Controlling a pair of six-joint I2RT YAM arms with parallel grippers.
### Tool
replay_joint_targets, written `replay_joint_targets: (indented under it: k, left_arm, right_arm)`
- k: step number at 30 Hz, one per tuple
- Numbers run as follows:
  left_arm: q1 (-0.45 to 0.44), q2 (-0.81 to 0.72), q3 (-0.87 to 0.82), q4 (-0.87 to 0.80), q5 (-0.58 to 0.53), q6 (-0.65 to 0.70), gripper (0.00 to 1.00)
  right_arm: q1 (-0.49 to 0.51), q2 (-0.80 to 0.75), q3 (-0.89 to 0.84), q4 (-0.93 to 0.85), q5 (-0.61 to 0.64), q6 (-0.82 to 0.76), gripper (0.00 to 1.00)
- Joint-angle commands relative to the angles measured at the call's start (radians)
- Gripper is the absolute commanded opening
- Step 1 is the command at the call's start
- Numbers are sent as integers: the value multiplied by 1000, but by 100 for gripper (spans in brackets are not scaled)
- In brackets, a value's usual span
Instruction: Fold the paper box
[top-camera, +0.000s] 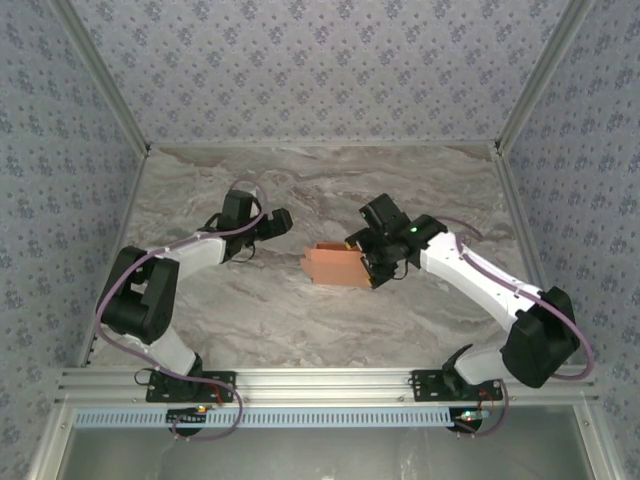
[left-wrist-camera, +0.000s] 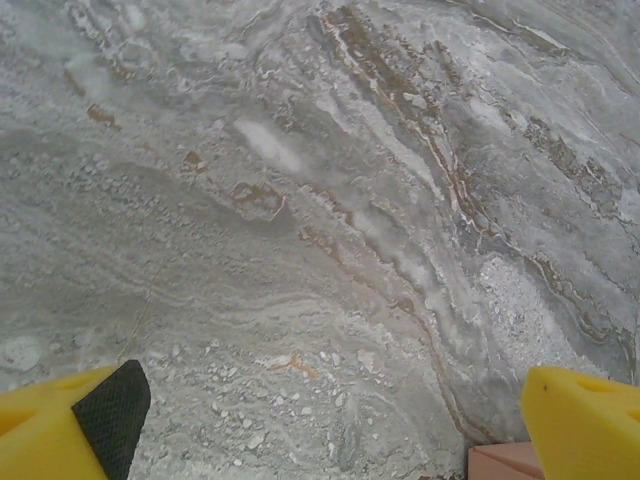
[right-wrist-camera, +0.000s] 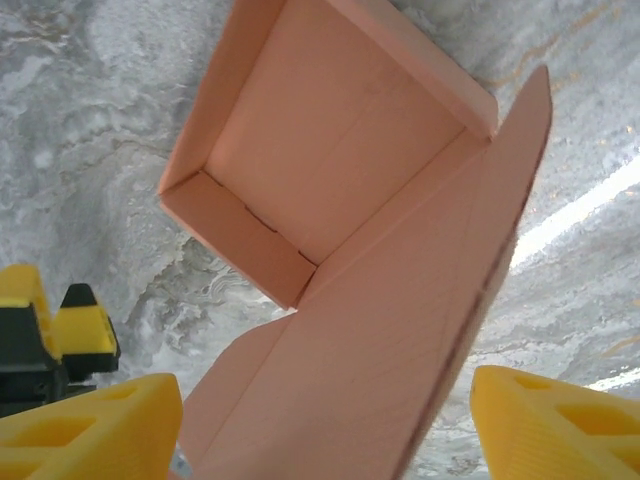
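The paper box (top-camera: 333, 265) is salmon-orange card and lies near the table's middle. In the right wrist view the paper box (right-wrist-camera: 330, 130) is an open tray with low walls, and its long lid flap (right-wrist-camera: 380, 350) reaches back between my yellow fingers (right-wrist-camera: 95, 430). My right gripper (top-camera: 372, 262) is at the box's right end; the right gripper (right-wrist-camera: 320, 385) is open, its jaws standing either side of the flap. My left gripper (top-camera: 278, 222) hangs up and left of the box, apart from it. The left gripper (left-wrist-camera: 330, 385) is open over bare marble, with a box corner (left-wrist-camera: 505, 462) at the lower right.
The marbled grey tabletop (top-camera: 300, 180) is bounded by patterned walls on three sides with metal posts (top-camera: 100, 75) at the corners. An aluminium rail (top-camera: 320, 385) runs along the near edge, carrying both arm bases.
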Motion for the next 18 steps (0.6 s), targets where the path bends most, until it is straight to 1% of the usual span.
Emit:
replay_joint_targets:
  k: [1,2,3,4,7,9,11,12,14,15,18]
  left_arm:
    - [3,-5,-27,-6,-23,-27,98]
    - [5,-7,-29,-8,-23,-29,98]
    - [6,-9,-30,-11,-24,-29,98]
    - [9,-12,-29,-17,-24,-26,98]
    - [15,-27,-20,-61,-33,-3,98]
    - [18,-44,-7,-102,-52,13,98]
    - [24,-63,-1,-131,-71,28,98]
    - [28,-70,0,-139,-78,31,98]
    - [35,-88,-3,-146,-91,35,98]
    - [38,-94,-6,-148,-97,35,99]
    - [43,-104,-11,-151,-102,34,99]
  right_arm:
    - [22,41,31,-38,61,61,60]
    - [22,52,40,-45,77,46,51]
    - [20,59,49,-53,92,13,47]
    - [17,72,95,-87,109,-31,43]
    - [1,116,198,-178,135,-222,33]
    - [-23,131,226,-188,143,-358,25]
    - [-62,145,233,-149,128,-533,16]
    - [-79,158,241,-143,125,-607,15]
    - [-109,196,284,-128,115,-808,10]
    - [-117,209,303,-128,134,-880,11]
    - [-129,248,359,-85,90,-1208,15]
